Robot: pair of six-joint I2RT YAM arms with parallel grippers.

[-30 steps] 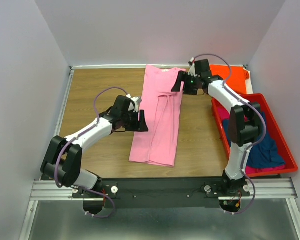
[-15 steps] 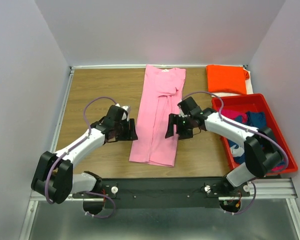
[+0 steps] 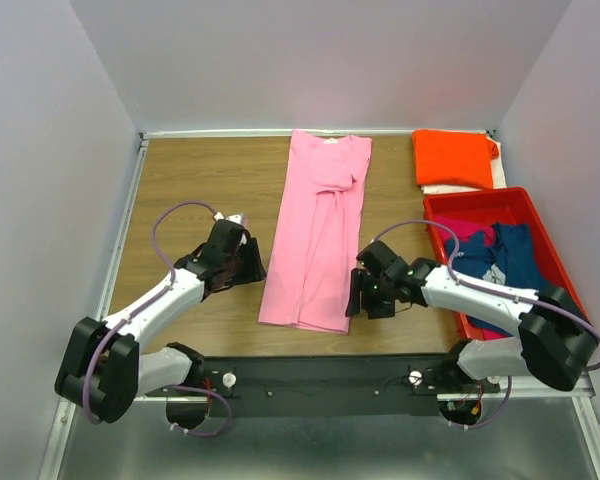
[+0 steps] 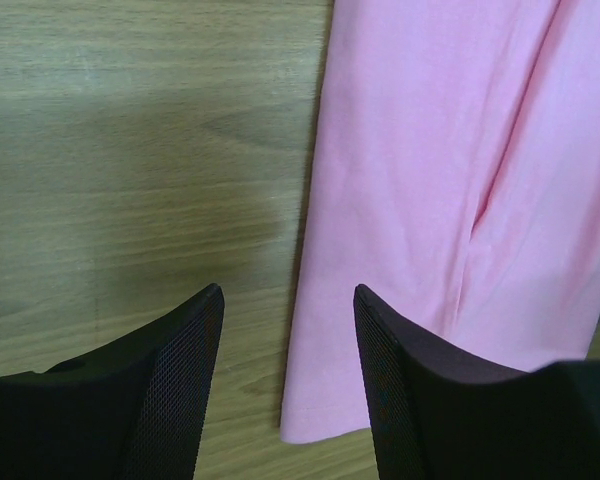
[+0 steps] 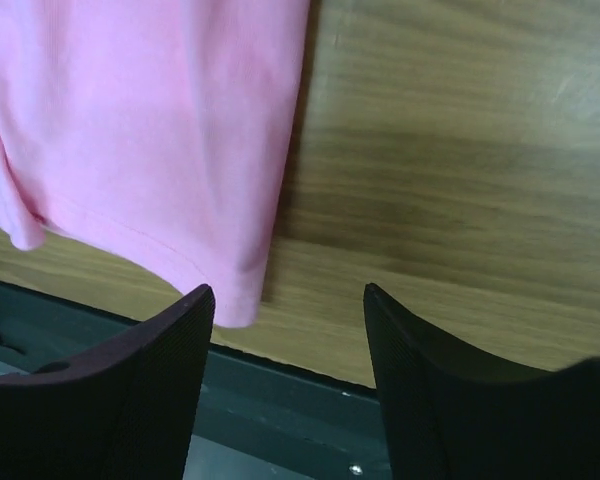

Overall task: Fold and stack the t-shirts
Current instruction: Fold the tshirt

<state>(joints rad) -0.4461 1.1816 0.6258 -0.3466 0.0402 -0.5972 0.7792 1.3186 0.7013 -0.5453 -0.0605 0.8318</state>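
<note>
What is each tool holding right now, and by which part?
Nothing. The left tool and the right tool are both open, each poised at a bottom corner of the pink t-shirt, with no cloth pinched.

pink tee [image 3: 320,240]: folded lengthwise into long strip, flat, centre frame, collar toward top, hem toward bottom | orange tee [image 3: 453,158]: folded flat, upper right | magenta tee [image 3: 463,232] and navy tee [image 3: 515,255]: crumpled together in red bin [image 3: 477,194], right side
</note>
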